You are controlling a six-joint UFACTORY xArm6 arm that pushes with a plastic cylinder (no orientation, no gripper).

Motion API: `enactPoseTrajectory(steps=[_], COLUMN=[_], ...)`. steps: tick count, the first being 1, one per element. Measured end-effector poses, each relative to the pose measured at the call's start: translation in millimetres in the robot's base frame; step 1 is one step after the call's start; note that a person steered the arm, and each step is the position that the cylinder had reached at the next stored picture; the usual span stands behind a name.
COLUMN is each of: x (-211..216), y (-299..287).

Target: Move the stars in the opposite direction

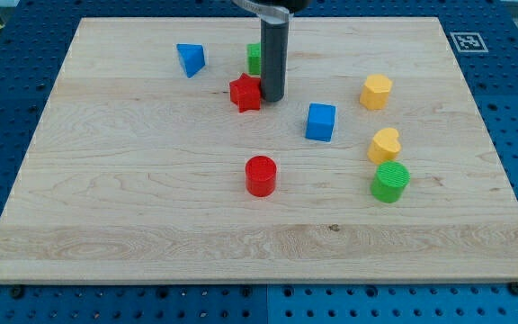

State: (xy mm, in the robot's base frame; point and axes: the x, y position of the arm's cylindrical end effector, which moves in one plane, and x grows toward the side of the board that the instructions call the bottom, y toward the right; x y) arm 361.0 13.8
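Item — red star (245, 93): lies on the counter (151, 216) toward the view's top centre, touching or just beside my tip (272, 97) on its left side.

Item — green block (254, 58): mostly hidden behind my rod, shape not readable; possibly the second star.

Item — my tip: I carry no claw, only a rod; it grasps nothing.

Judgement — from here, a push would send the red star toward the view's left.
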Motion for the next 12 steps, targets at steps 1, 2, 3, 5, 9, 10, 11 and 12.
enactPoseTrajectory(steps=[1,2,3,5,9,10,11,12], x=[-5,-25,-35,-11,-5,7,25,35], y=[0,0,0,-9,-74,-73,-65,-65])
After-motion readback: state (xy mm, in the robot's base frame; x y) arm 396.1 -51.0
